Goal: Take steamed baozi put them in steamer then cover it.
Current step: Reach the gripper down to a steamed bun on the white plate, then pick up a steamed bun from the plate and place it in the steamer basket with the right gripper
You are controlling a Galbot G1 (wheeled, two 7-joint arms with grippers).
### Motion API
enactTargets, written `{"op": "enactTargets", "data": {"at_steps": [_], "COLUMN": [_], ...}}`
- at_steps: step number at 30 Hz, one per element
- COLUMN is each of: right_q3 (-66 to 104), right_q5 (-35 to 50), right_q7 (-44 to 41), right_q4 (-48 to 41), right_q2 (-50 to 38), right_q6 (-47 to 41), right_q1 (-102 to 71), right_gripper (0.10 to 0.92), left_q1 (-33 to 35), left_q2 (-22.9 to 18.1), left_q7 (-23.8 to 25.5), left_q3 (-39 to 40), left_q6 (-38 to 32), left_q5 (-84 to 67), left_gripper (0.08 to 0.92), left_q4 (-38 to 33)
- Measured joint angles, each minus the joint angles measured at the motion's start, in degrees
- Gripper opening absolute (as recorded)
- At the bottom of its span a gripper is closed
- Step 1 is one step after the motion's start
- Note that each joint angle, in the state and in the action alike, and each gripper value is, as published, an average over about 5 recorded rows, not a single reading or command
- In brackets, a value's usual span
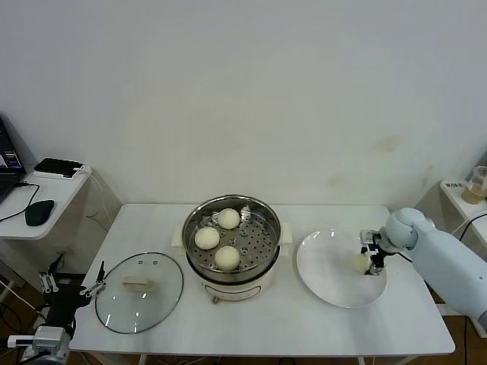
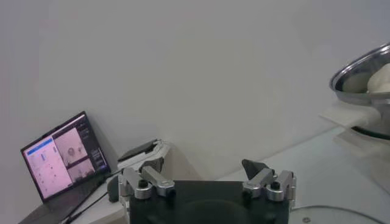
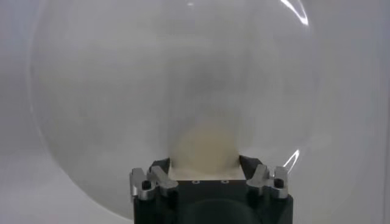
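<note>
The steel steamer (image 1: pixel 268 251) stands mid-table with three cream-white steamed baozi (image 1: pixel 227 258) on its perforated tray. A further baozi (image 1: pixel 360 263) lies on the white plate (image 1: pixel 327 277) to the right. My right gripper (image 1: pixel 368 261) is low over the plate, and in the right wrist view its open fingers (image 3: pixel 247 163) are closing on both sides of that baozi (image 3: pixel 204 143), not yet gripping it. The glass cover (image 1: pixel 118 308) lies flat on the table left of the steamer. My left gripper (image 1: pixel 72 286) waits open off the table's left front corner, nothing between its fingers (image 2: pixel 253 167).
A low side table on the left carries a laptop (image 2: pixel 64 155), a black mouse (image 1: pixel 39 211) and a black device (image 1: pixel 57 167). At the far right a small shelf holds a cup (image 1: pixel 477 186). The steamer's rim (image 2: pixel 359 70) shows in the left wrist view.
</note>
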Motion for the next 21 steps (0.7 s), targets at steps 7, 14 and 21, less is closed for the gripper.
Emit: {"op": "enactTargets", "data": {"at_steps": [7, 14, 21], "right_q3": [-0.44, -3.15, -9.54], "right_q5": [0.68, 3.45, 9.38], "right_q7": [-0.7, -1.85, -2.23], "right_q4": [0.58, 3.84, 9.79], "right_q2": [-0.3, -2.59, -4.92], "right_q6": [-0.4, -1.73, -4.51], "right_q1": [0.88, 4.73, 14.15], "right_gripper": [0.579, 0.577, 0.578], "left_q1": [0.05, -0.01, -0.06], "left_q2": [-0.01, 0.09, 0.0], "left_q7": [-0.02, -0.05, -0.16], "left_q3": [-0.14, -0.42, -0.22], "left_q6": [0.0, 0.0, -0.01], "left_q5": [-0.05, -0.31, -0.35], "left_gripper": [0.823, 0.823, 0.823], "left_q4": [-0.08, -0.42, -0.66]}}
